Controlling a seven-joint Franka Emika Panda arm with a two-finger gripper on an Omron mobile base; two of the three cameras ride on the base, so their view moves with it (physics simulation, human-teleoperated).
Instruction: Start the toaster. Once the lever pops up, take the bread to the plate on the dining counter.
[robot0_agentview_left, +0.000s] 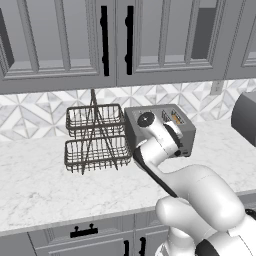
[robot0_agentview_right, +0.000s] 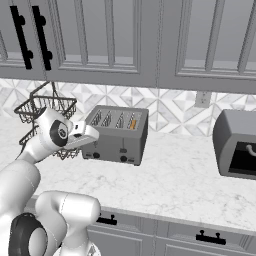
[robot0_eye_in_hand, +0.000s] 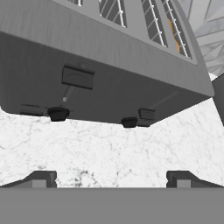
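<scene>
We find the boxy grey brushed-metal toaster (robot0_agentview_right: 117, 134) standing toward the back edge of the white marble bench (robot0_agentview_right: 175, 180), just beside the two-tier dark wire basket rack (robot0_agentview_left: 95, 137). A thin tan-orange strip, which we take for the bread slice (robot0_agentview_right: 132, 122), sits in the slot at the toaster's right end. The jaws of the white arm's two-finger gripper (robot0_eye_in_hand: 111, 179) stand wide and hold nothing; they hover in front of the toaster's front face, apart from it. In the hand view the small dark rectangular lever (robot0_eye_in_hand: 78, 77) sits high on that face, above the black round knob (robot0_eye_in_hand: 57, 114); a second tab (robot0_eye_in_hand: 147, 114) shows lower toward the other end.

Risks noted:
- We cannot tell which tab serves the loaded slot; pressing the wrong one would leave the bread untoasted.
- The knob lies close below the lever; a low approach would strike it instead.
- A slanted push could slide the toaster rather than the lever.
</scene>
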